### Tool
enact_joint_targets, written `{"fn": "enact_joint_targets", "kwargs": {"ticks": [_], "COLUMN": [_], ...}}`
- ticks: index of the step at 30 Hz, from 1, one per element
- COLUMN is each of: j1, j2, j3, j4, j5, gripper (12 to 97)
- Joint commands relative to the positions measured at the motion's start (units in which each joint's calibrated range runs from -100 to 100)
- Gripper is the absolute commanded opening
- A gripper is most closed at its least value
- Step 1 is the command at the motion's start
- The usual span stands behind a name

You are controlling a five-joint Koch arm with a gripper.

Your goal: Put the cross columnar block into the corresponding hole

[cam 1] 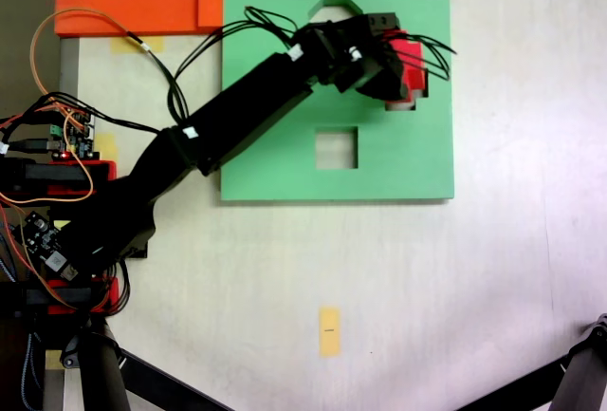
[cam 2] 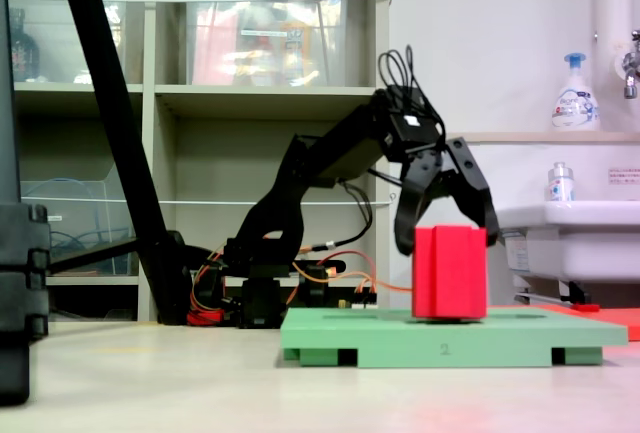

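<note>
The gripper (cam 2: 447, 236) is closed, its fingers clamping the top of the cross columnar block (cam 2: 449, 273). The block is standing upright on the green board (cam 2: 380, 336), sitting at the plus-shaped hole (cam 1: 413, 100) by the board's right edge in the top-down fixed view.

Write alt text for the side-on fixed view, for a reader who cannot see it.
A black robot arm reaches over a flat green board, its gripper closed on the top of an upright red block standing at the board. Shelving with clear plastic bins fills the background, and a white sink stands at the right.
</note>
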Motion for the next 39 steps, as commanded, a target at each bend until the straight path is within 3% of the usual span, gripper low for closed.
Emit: {"fn": "enact_joint_targets", "kwargs": {"ticks": [1,35,39], "j1": [-0.1,-0.3,-0.1], "j2": [-0.8,11.2,6.6], "j3": [4.6,4.5,4.5], "j4": [5.0,-3.1,-6.0], "j5": [-0.6,-0.8,-0.5], "gripper": [47.0,49.7,59.5]}}
